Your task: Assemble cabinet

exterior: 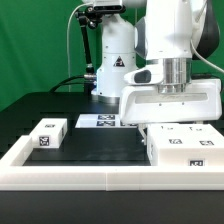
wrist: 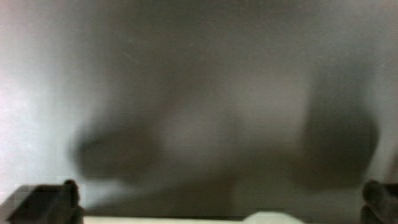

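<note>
And here's the gripper (exterior: pixel 172 122), low behind the cabinet body (exterior: pixel 186 150), which sits at the exterior view's right, tucked into the corner of the border frame (exterior: pixel 90 176). In that view the big white box is at six o'clock from the jaws, just in front of them and very close, with its long axis running nine to three. The hand's broad side lines up with that axis.

In the wrist view, the fingers (wrist: pixel 45 205) show dark at the far edges of the picture, so the jaws are spread wide with nothing pinched between them. Everything else is a grey blur, and the pale strip low between the tips is probably the body's top, though the focus is too soft to be sure.

A small white block (exterior: pixel 48 133) waits at nine o'clock, well apart across the black table (exterior: pixel 95 148). The marker board (exterior: pixel 100 121) lies flat at about ten o'clock, near the robot's base.

Room looks tight: frame walls at three and six, open table only toward nine
</note>
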